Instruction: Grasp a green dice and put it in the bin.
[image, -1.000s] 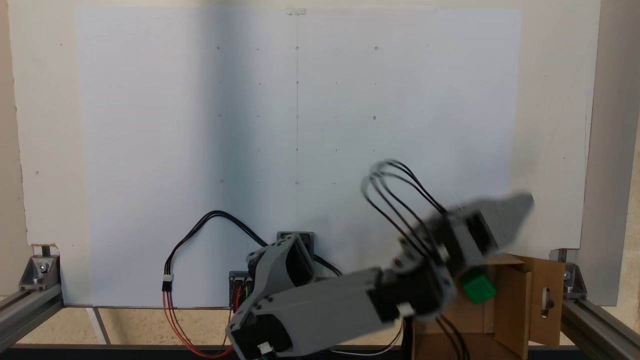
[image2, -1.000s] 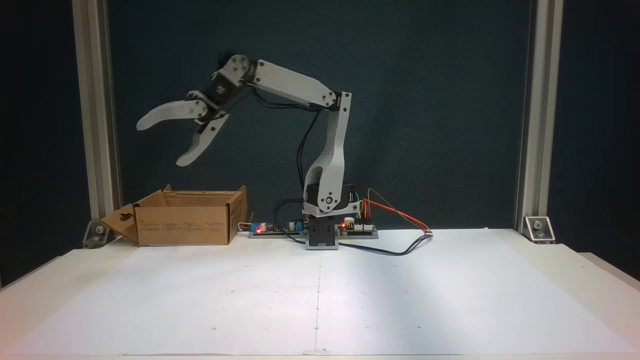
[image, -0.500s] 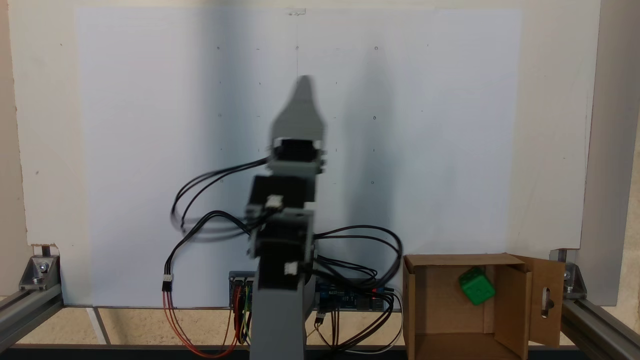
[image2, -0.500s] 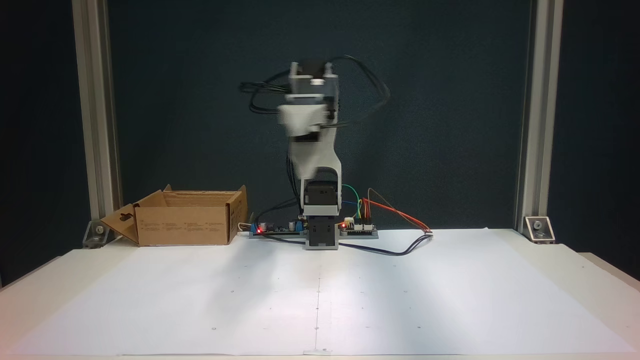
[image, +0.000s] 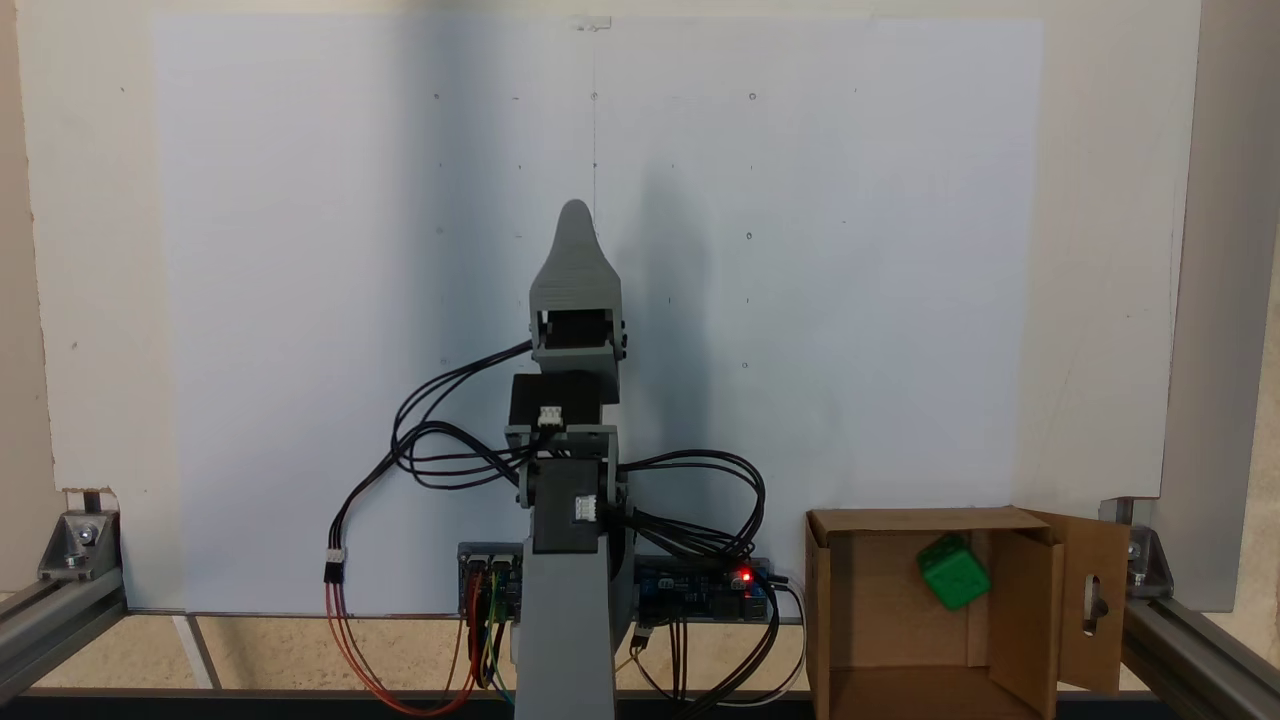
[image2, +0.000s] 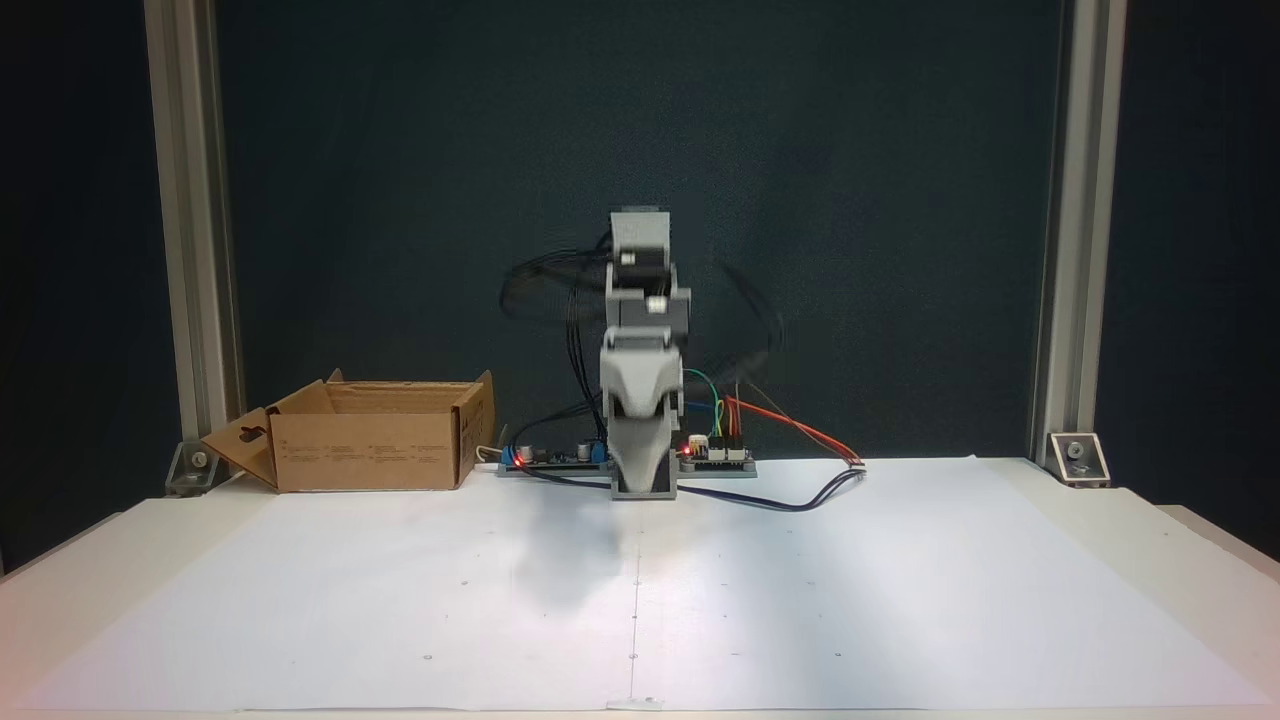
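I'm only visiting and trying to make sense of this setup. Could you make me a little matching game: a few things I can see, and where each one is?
Things:
1. green dice
2. bin
3. tool
4. red and black cable

Places:
A. over the middle of the white sheet
B. looping at the left of the arm's base in the top-down fixed view
C. inside the box
D. at the table's corner, by a metal post

Pairs: 1-C, 2-D, 3-A, 4-B

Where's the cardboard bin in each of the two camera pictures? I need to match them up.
A fixed view: the bin sits at the lower right, seen from above, the green dice inside.
A fixed view: the bin sits at mid left, seen from the side.
Shared landmark: its slotted flap.
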